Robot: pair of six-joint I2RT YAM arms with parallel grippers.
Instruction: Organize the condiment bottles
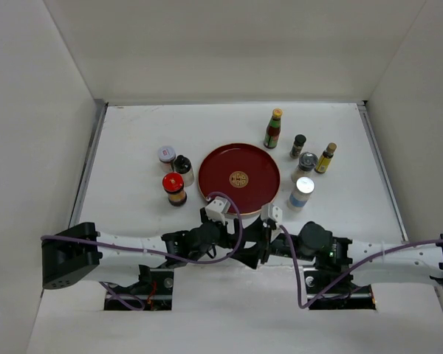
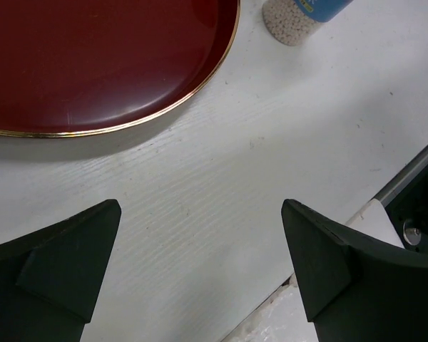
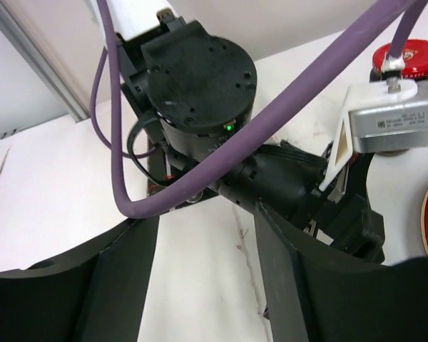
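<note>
Several condiment bottles stand round the big red tray (image 1: 238,175). On its left are a white-capped jar (image 1: 166,154), a black-capped jar (image 1: 182,168) and a red-capped jar (image 1: 174,189). On its right are a yellow-green-capped bottle (image 1: 273,129), a black-capped bottle (image 1: 298,146), a silver-capped jar (image 1: 306,165), a tan-capped bottle (image 1: 325,158) and a white bottle with a blue band (image 1: 301,193). My left gripper (image 1: 240,251) (image 2: 200,214) is open and empty, low over bare table near the tray's front rim. My right gripper (image 1: 269,247) (image 3: 207,242) is open and empty, facing the left arm.
The tray rim (image 2: 200,82) and the base of the blue-banded bottle (image 2: 292,18) show in the left wrist view. The red-capped jar (image 3: 406,60) shows in the right wrist view behind the left wrist. Both arms meet at the table's front edge (image 2: 328,263). White walls enclose the table.
</note>
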